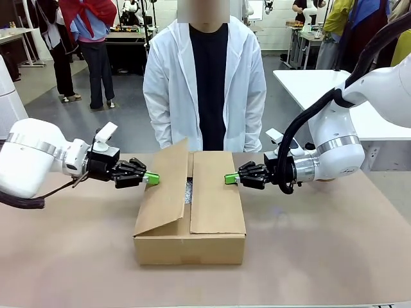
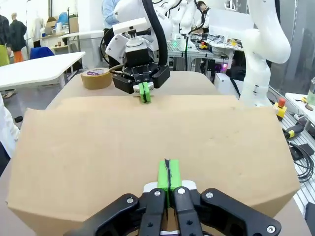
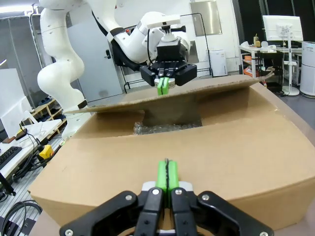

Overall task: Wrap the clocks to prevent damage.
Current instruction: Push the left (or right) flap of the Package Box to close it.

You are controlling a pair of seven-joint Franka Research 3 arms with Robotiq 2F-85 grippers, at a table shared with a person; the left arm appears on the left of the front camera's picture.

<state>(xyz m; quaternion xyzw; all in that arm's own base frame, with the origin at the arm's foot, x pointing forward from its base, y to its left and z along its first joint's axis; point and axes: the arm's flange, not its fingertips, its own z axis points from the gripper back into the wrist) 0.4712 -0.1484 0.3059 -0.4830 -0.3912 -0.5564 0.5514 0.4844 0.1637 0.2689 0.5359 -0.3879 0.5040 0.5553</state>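
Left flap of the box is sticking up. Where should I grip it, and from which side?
Probably the raised flap along its free long edge, coming from the middle of the box with jaws straddling the thin card. That edge stands clear above the bubble-wrapped bundle; the opposite edge is hinged to the box.

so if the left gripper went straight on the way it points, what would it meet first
The raised left flap of the cardboard box. The left gripper, fingers shut, points right at it and looks almost against it, though the exact gap is hard to judge.
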